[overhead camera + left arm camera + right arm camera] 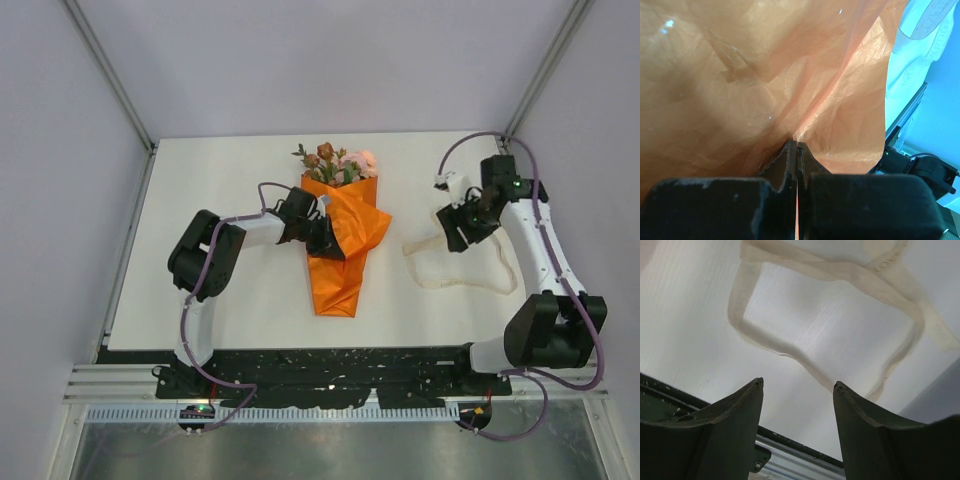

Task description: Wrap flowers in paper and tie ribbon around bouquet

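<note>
Nearest in the top view, lower centre: narrow tip of the bouquet (338, 300) on the table (220, 170). The paper (345, 260) is already folded round the stems as a cone, so the wrap looks mostly done, though loose and crumpled on its right flap.

Mid-frame left: left gripper (325, 238) reaching over the cone's left edge, fingertips at its middle. In its wrist view the fingers (789, 157) are pressed together with a fold of paper (740, 90) pinched at the tips, so it is holding the wrap, probably to stop it springing open.

Mid-frame right: right gripper (455, 228), jaws spread, nothing between them. Its wrist view shows the gripper (797, 382) above the ribbon (810, 267), with no contact visible.

The ribbon (460, 285) lies in a slack loop flat on the table at right, well apart from the cone. It is not round the bouquet and not tied, so the whole ribbon step is left: pick it up, bring it over, loop, knot.

Far, upper centre: flowers (335, 160) stick out of the wide end, rust blooms left, pale pink right, with green leaves.

Counts:
- 1 bouquet
- 1 paper sheet
- 1 ribbon
- 2 grippers
- at least two rust and one or two pink blooms; too small to count exactly
</note>
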{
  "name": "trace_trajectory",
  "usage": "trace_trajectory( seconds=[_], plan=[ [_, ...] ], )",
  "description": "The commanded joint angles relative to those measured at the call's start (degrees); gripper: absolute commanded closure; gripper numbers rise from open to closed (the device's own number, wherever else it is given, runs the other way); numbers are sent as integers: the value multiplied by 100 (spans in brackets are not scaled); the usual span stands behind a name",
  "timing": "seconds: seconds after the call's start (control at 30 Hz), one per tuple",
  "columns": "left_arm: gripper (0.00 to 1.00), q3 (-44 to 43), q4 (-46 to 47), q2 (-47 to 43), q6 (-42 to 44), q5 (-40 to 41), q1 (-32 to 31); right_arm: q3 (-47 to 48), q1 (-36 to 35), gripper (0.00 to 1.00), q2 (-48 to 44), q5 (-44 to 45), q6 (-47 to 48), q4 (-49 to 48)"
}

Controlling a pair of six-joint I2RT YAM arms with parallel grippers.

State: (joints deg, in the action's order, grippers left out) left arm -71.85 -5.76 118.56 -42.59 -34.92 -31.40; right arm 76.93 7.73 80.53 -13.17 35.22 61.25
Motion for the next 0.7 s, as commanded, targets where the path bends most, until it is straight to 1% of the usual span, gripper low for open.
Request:
trace_trajectory(
  seconds=[0.0,0.07,0.17,0.2,0.4,0.43,0.47,0.5,0.53,0.57,0.6,0.63,0.67],
  plan=[
    [100,-83,-162,62,181,284,-24,-729,-1182,37,-99,-168,503,335],
    [100,-74,-154,62,181,284,-24,-1072,-1535,36,59,-37,329,-7],
    [100,-83,-154,62,181,284,-24,-1451,-1800,29,365,15,205,-770],
    [100,-100,-171,62,181,284,-24,-1513,-1931,29,549,51,213,-1025],
    [100,-83,-171,62,181,284,-24,-1909,-2100,33,1394,420,275,-1826],
    [100,-83,-171,53,181,292,-33,-1979,-2100,35,1456,438,301,-1880],
    [100,-83,-162,62,181,292,-24,-1980,-2100,39,1578,377,310,-1906],
    [100,-83,-162,62,181,284,-24,-1980,-2100,40,1623,324,310,-1898],
    [100,-83,-171,62,181,284,-33,-1971,-2108,49,1711,185,301,-1880],
    [100,-74,-162,62,172,284,-24,-1945,-2117,60,1746,105,301,-1863],
    [100,-74,-162,62,172,275,-24,-1884,-2135,91,1825,-157,292,-1723],
    [100,-83,-162,62,163,275,-24,-1726,-2161,95,1774,-360,284,-1487],
    [100,-92,-171,53,146,266,-24,-1664,-2161,95,1686,-1006,266,-1424]
  ],
)
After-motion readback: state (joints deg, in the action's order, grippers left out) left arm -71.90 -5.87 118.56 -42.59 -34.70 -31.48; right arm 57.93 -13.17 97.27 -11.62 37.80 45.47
